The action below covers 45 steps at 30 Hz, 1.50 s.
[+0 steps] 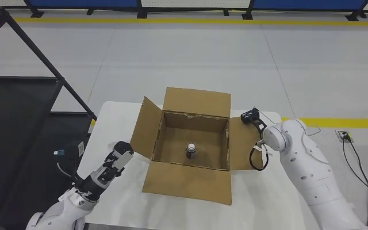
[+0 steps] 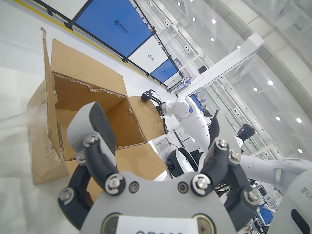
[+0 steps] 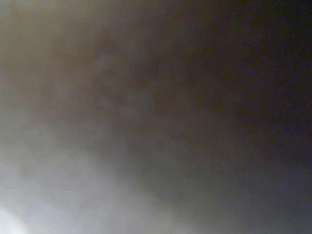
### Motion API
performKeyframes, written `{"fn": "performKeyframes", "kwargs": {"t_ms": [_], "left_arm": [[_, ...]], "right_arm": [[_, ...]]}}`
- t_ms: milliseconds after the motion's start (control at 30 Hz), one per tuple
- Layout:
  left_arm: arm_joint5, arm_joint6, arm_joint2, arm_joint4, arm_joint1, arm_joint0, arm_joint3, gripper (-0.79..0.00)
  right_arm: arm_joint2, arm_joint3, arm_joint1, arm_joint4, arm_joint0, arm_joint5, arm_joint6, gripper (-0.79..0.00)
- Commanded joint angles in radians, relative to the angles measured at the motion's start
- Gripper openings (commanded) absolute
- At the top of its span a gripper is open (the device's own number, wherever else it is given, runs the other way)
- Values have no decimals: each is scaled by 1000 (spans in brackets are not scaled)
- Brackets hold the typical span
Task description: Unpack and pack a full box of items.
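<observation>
An open cardboard box (image 1: 190,183) sits on the white surface (image 1: 118,121), all four flaps folded out, with a single small canister (image 1: 191,150) standing upright on its floor. The left end effector (image 2: 156,122) hangs open and empty just outside the box's left flap (image 1: 144,129), apart from the cardboard. The right arm (image 1: 287,141) is tucked against the right flap (image 1: 237,141); whether the right end effector is open or closed cannot be told. The likely trouble ahead is that an arm reaching over the tall walls catches a flap and drags the light box, or that a glancing touch topples the narrow canister and sets it rolling out of reach.
</observation>
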Motion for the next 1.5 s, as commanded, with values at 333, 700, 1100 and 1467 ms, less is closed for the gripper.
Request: {"fn": "performKeyframes", "kwargs": {"t_ms": [333,700,1100,1467], "left_arm": [[8,-1,29,8,6,-11,1,0],[19,1,65,33,11,-30,-1,0],[21,13,74,36,17,-31,-2,0],[11,20,72,34,23,-24,-2,0]], "right_arm": [[-9,73,-6,-13,14,21,-24,-785],[86,32,29,-26,-75,0,8,-785],[94,18,34,-29,-95,-9,14,-785],[132,-55,46,-36,-133,10,-5,-785]]}}
